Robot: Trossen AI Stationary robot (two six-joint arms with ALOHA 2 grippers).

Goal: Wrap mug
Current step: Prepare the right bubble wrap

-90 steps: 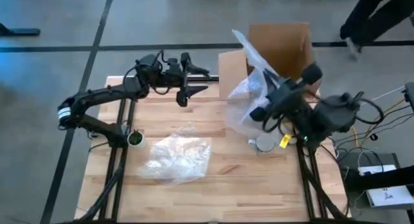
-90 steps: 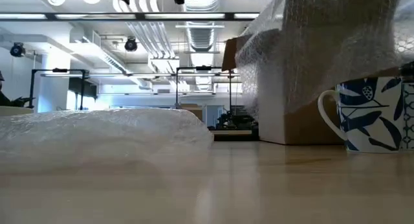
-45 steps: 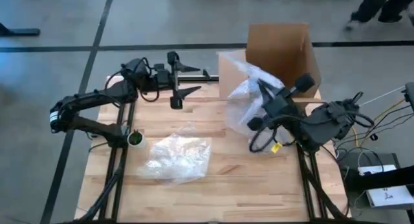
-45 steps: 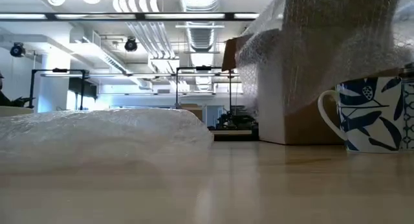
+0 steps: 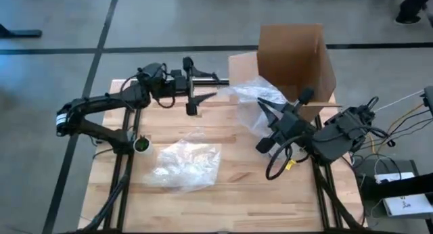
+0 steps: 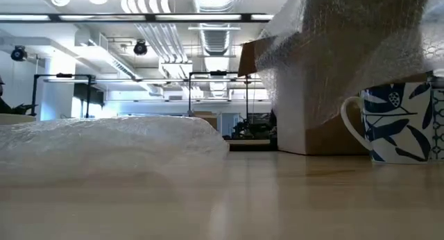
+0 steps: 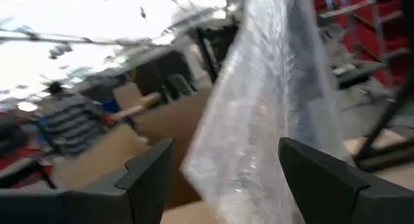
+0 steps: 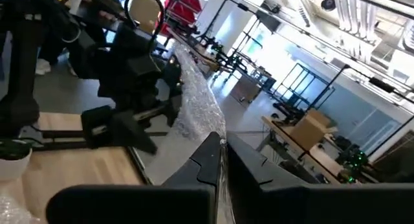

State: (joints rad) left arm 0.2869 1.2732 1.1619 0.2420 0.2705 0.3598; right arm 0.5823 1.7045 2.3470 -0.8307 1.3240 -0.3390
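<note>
The white mug with blue leaves (image 6: 399,122) stands on the table at the right of the low view; my right arm hides it in the high view. My right gripper (image 5: 265,111) is shut on a bubble wrap sheet (image 5: 254,95), which stretches above the mug toward my left arm. My left gripper (image 5: 215,85) stands open at the far side of the table, pointing at the sheet's free end (image 7: 272,101), with a finger on either side of it and no contact that shows. A second bubble wrap sheet (image 5: 183,163) lies flat on the table. My right gripper pinches the bubble wrap sheet between its two shut fingers at an edge part (image 8: 217,136). One layer or several, I cannot tell. The sheet rises away from the fingertips toward my left arm, lifted clear of the table, and drapes loosely above the mug (image 6: 347,53).
An open cardboard box (image 5: 294,55) stands at the table's far right, just behind the mug and the held sheet. A small green plant in a white pot stands beside the left arm's base. The table's near half beside the flat sheet is bare wood (image 5: 257,193).
My right gripper has come down and toward the near edge, tipping over. The held sheet, which stood upright in front of the box, has swung down and now stretches leftward toward my left gripper.
</note>
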